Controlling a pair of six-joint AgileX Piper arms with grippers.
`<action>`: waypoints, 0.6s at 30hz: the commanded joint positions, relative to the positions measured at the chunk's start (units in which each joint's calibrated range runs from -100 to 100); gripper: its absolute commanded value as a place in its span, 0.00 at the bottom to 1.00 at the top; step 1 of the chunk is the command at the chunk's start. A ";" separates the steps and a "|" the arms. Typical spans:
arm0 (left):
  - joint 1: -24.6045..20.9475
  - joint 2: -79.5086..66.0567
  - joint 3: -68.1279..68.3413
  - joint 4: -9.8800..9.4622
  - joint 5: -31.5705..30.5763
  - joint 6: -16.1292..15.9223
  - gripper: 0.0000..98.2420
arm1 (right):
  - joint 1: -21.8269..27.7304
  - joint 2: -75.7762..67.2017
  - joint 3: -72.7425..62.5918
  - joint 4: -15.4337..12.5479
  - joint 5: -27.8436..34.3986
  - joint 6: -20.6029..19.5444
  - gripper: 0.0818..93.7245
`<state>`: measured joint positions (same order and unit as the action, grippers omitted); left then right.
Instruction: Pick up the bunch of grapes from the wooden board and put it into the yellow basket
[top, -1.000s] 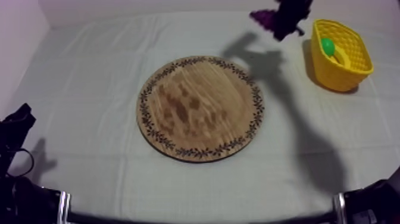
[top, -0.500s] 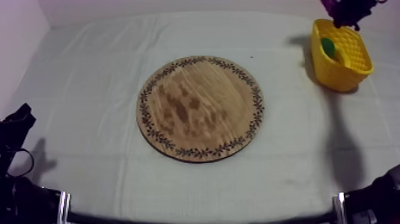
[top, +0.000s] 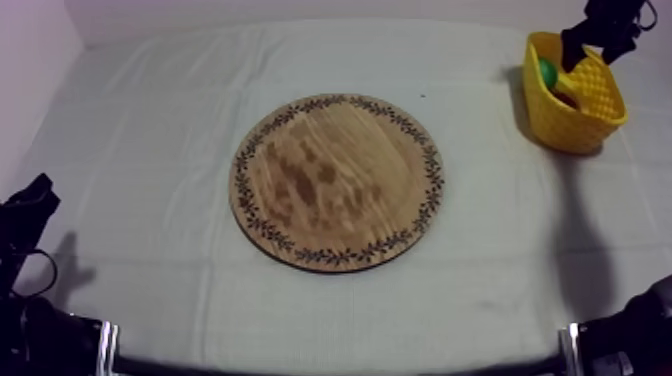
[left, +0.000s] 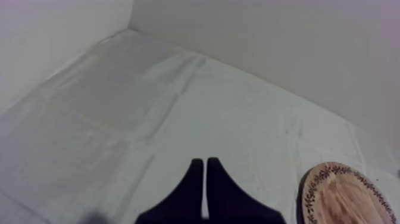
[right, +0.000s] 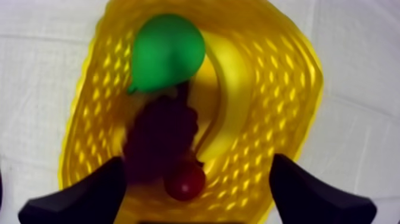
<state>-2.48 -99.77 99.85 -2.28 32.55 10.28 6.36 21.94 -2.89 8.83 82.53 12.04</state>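
Grapes (right: 159, 140) are in the basket (right: 286, 89), lying on its bottom between the pear (right: 166, 52) and the small red fruit (right: 186, 182), touching both as far as I can tell. Banana (right: 231, 89) is just beside them. Board (top: 337, 180) is bare, mid-table.

Right gripper (top: 600, 38) hangs over the basket at the table's far right. Jaws are wide, fingers (right: 83, 193) clear on either side of the grapes, nothing held. So pick, carry and release read as done.

Left to do, my call: lift the right arm straight up clear of the basket rim and take it to its side. Main risk is a finger clipping the rim and nudging the basket.

Left gripper (left: 205, 179) sits low at its own side, apart from the board. Jaws are together in a narrow wedge, empty, no part in this.
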 joint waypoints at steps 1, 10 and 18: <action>-0.01 0.03 0.04 0.01 0.03 0.00 0.00 | -0.07 -5.06 3.88 -1.25 -0.68 0.75 0.85; -0.01 0.03 0.04 0.01 0.03 -0.02 0.00 | -3.11 -30.40 20.42 -5.85 -5.91 1.04 0.56; -0.01 0.03 0.04 0.01 0.03 -0.01 0.00 | -8.07 -54.02 41.54 -6.45 -15.82 -1.44 0.16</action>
<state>-2.48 -99.77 99.85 -2.28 32.55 10.26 -0.21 -20.71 29.57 2.01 69.12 11.49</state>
